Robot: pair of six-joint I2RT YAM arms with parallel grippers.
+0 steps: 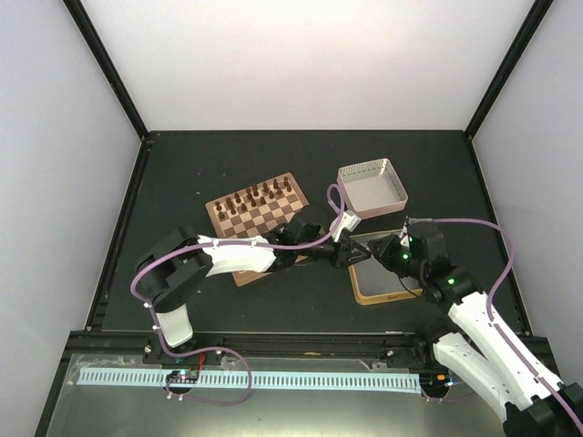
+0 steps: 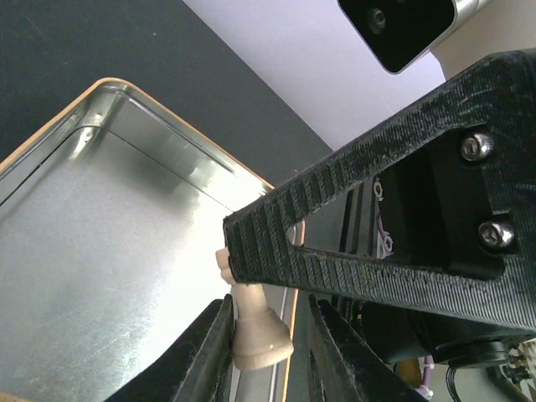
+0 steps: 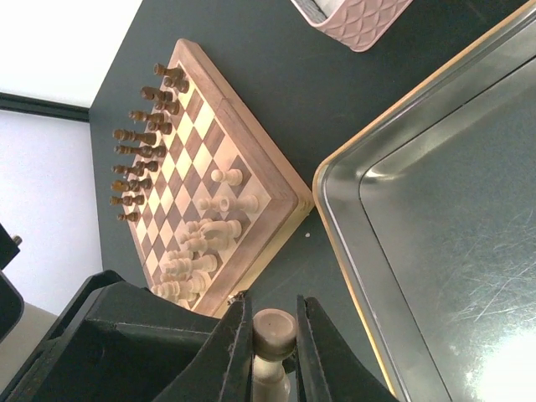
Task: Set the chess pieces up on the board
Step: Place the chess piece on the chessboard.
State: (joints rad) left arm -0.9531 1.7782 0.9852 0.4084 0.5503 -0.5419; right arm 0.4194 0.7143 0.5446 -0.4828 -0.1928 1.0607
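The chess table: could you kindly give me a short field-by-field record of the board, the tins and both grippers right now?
board: dark pieces lined along far edge; cream pieces bunched at near edge
gold tin: visible floor bare
pinkish tin lid: beyond gold tin
right gripper: fingers shut on a cream piece
left gripper: fingers flank a pale piece; grip unclear

Bright, even light; glare streaks the tin point(image 3: 452, 251).
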